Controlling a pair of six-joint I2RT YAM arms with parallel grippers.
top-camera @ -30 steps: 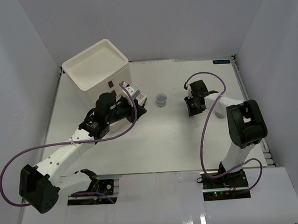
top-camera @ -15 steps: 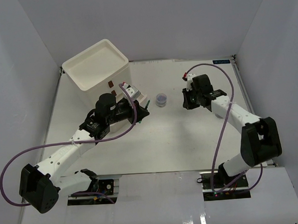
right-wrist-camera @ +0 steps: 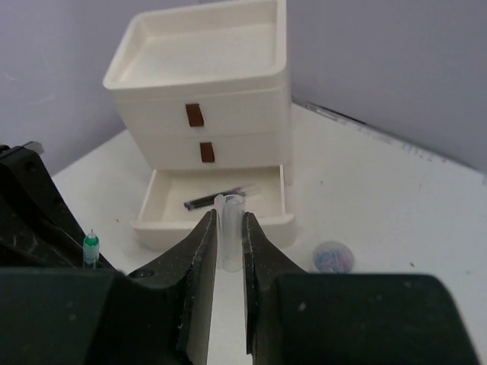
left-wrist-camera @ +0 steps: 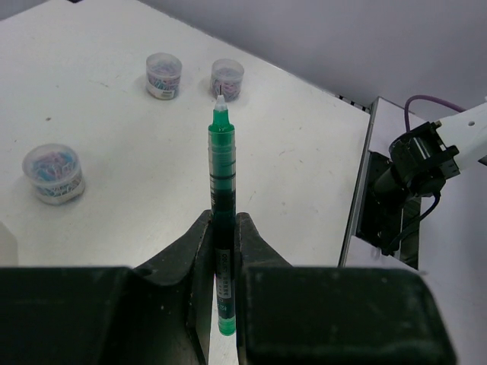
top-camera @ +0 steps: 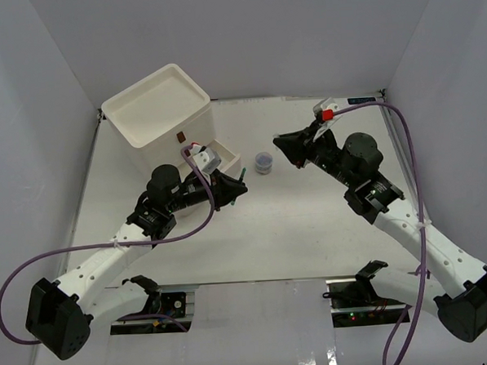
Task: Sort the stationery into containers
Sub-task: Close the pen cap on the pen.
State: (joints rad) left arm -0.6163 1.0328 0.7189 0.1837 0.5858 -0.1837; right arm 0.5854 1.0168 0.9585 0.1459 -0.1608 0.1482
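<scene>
The light is bright and even, and it falls from above. The white table [top-camera: 311, 228] looks a bit washed out, and shadows on it are soft and faint. In the wrist views the close black fingers [left-wrist-camera: 186, 258] are blurry; far things look sharper.

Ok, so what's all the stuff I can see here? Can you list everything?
drawer unit: one, white with brown handles, far left of the table, bottom drawer pulled open
dark pen: one, dark, lying in the open drawer
green pen: one, green, held in the left gripper
pale stick: one, whitish, held in the right gripper
jars: three, clear with bluish bits inside, standing apart on the table
table: one, white, under everything
left gripper: one, black, shut on the green pen
right gripper: one, black, shut on the pale stick
</scene>
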